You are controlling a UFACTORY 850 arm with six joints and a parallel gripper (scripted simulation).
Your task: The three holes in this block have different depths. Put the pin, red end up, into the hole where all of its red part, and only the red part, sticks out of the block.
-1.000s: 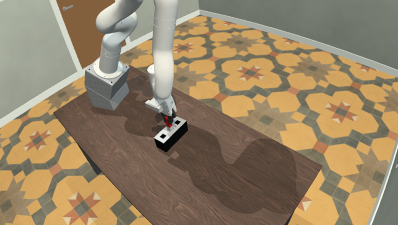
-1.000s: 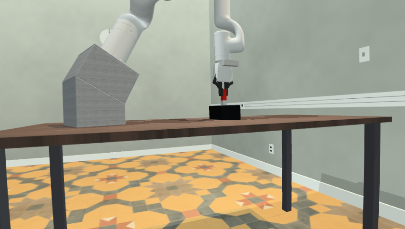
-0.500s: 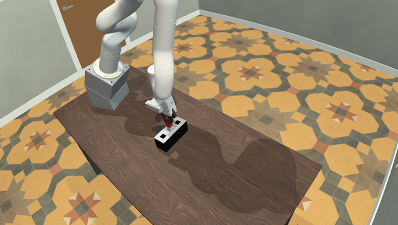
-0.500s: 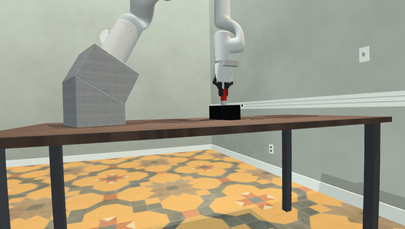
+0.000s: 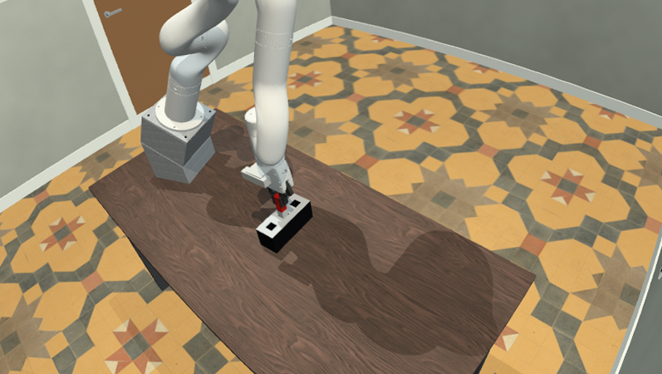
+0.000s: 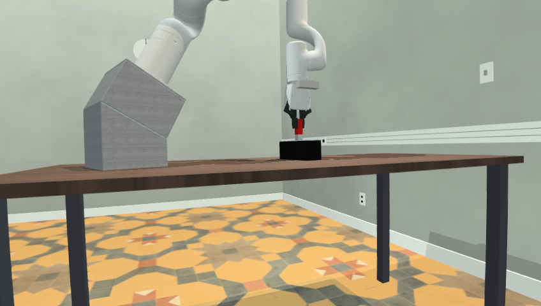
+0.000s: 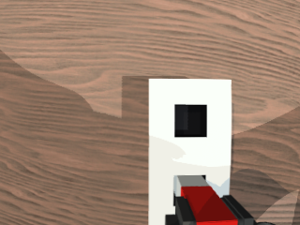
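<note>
Exterior view, centre of frame: the gripper is closed on the pin at its red end; the pin looks light, stiff, perhaps slippery, partly in the block's middle hole.

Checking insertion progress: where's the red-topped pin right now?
The red-topped grey pin is upright in the end effector, partly in the middle hole of the white-topped black block; some of its grey part shows above the block's top in the exterior view.
</note>
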